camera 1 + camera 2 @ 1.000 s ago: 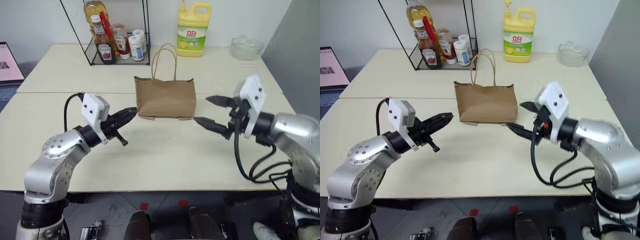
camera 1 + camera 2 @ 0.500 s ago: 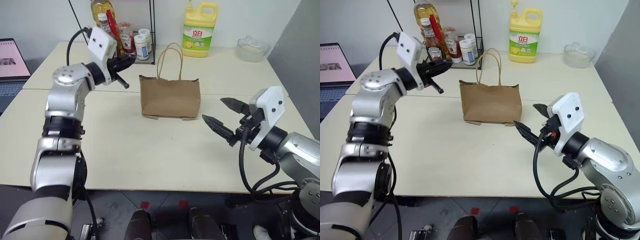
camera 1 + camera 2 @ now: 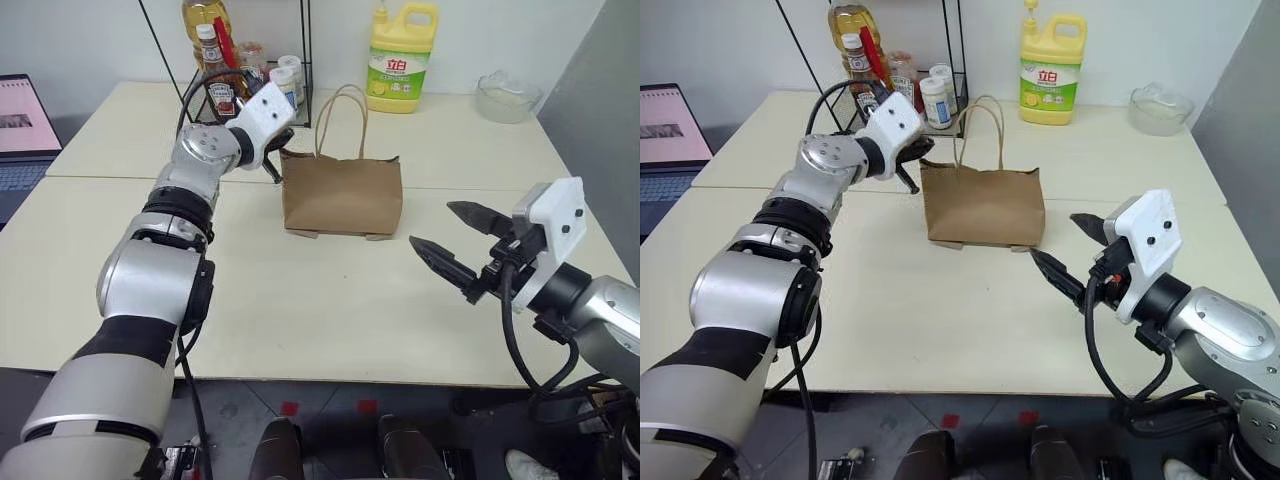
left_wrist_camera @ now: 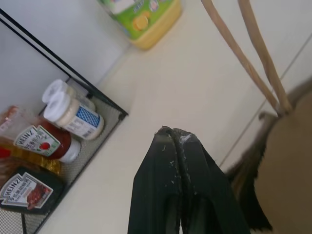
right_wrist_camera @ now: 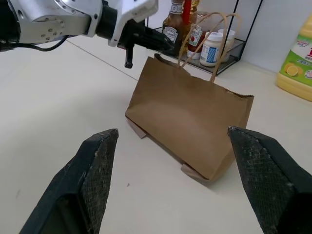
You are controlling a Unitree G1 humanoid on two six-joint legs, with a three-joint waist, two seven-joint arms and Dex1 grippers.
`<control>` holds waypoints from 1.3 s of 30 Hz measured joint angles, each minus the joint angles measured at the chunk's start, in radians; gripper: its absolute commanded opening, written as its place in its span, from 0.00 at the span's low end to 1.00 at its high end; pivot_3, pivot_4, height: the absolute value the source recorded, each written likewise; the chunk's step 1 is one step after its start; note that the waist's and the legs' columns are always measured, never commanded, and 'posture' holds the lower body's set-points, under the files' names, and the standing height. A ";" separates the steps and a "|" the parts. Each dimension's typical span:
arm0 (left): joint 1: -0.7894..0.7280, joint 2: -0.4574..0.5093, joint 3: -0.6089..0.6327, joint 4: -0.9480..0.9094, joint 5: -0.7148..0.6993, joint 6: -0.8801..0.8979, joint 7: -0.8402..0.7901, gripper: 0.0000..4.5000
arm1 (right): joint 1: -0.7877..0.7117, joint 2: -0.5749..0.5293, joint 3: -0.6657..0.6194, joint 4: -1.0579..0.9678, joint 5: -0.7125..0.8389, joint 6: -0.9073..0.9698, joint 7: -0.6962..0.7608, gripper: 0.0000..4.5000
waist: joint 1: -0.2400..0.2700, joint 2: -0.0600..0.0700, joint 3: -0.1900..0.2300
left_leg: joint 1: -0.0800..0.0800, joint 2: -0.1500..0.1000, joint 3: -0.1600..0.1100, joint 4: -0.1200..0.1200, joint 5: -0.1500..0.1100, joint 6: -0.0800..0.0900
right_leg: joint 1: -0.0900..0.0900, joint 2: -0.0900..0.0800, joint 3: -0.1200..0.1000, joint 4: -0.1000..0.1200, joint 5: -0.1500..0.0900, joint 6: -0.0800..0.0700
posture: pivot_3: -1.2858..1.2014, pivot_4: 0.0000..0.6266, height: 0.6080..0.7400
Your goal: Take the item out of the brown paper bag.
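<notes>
The left gripper (image 3: 277, 143), fingers pressed together and empty, has swung across to the brown paper bag's (image 3: 342, 195) left top corner, likely to pry it open. The bottles are in view on the rack behind the bag. The right gripper (image 3: 459, 243) waits, spread wide, right of the bag.

Beside the black fingers of the left gripper (image 4: 176, 139) stands the plain brown paper bag (image 3: 343, 195) with tan cord handles (image 3: 342, 118). Beyond it, a yellow detergent jug (image 3: 399, 56) carries a green label, and red ketchup bottles (image 4: 43, 143) have white caps.
</notes>
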 measured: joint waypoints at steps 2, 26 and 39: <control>-0.004 -0.003 -0.005 0.004 0.022 0.011 -0.022 0.01 | 0.008 -0.036 -0.006 0.000 0.043 -0.018 -0.024 0.84 | 0.001 0.000 0.000 | 0.000 0.000 0.000 0.000 0.000 0.000 | 0.000 0.000 0.000 0.000 0.000 0.000 | 0.52 0.24 1.00; 0.012 0.099 0.037 -0.109 -0.020 0.097 -0.895 0.01 | 0.180 -0.391 -0.003 0.003 0.357 -0.275 -0.073 0.84 | -0.003 0.000 0.000 | 0.000 0.000 -0.002 0.001 0.002 0.002 | 0.001 0.000 -0.002 0.001 0.000 0.000 | 0.52 0.24 1.00; 0.298 0.330 -0.323 -0.735 -0.435 0.328 -0.962 0.01 | 0.209 -0.431 0.029 0.004 0.360 -0.340 -0.072 0.84 | -0.006 0.000 0.000 | -0.001 0.002 -0.004 0.004 0.002 0.002 | 0.002 0.000 -0.003 0.003 0.000 0.000 | 0.52 0.24 1.00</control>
